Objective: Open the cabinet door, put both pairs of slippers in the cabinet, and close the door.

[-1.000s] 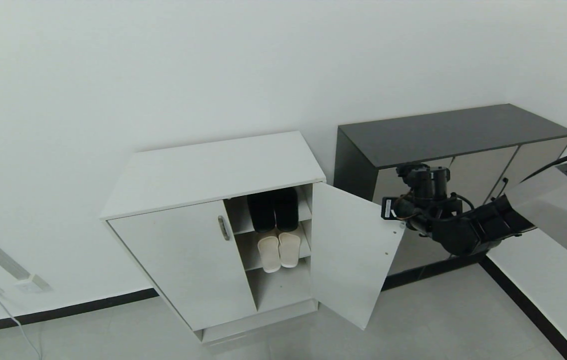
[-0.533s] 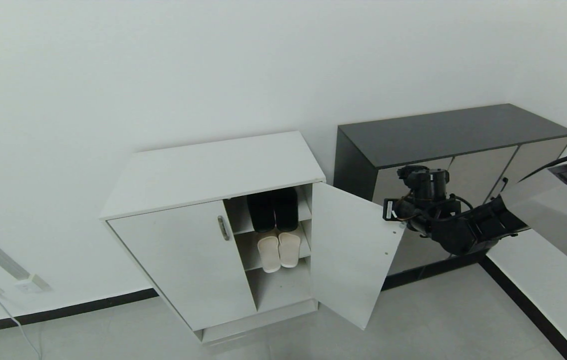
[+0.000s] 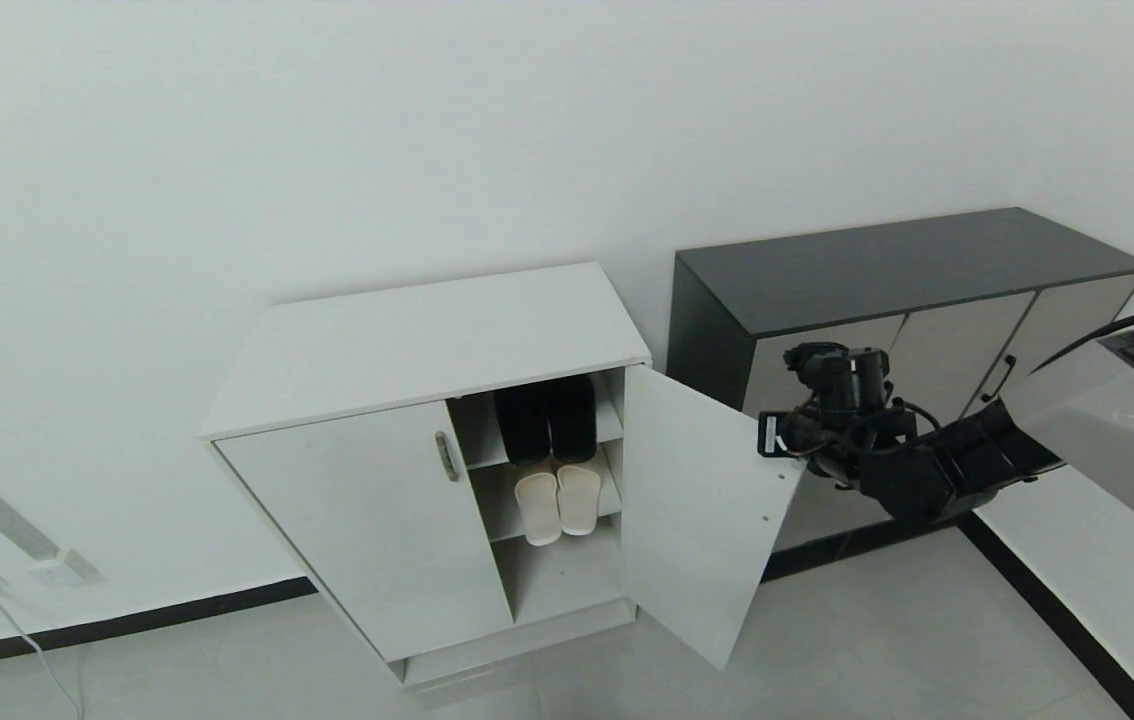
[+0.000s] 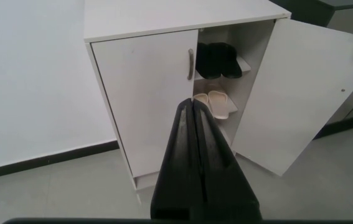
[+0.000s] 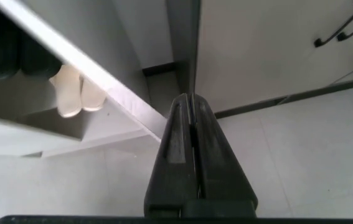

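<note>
Open cabinet door (image 3: 702, 510) — dark sideboard (image 3: 907, 260) just behind it.

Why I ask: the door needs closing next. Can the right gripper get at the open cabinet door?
Probably yes: the right gripper, shut, sits by the free edge of the open cabinet door, on its outer side, with nothing between them.

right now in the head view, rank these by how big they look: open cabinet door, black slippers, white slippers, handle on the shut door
1. open cabinet door
2. black slippers and white slippers: the two pairs look about alike, so not ranked against each other
3. handle
</note>
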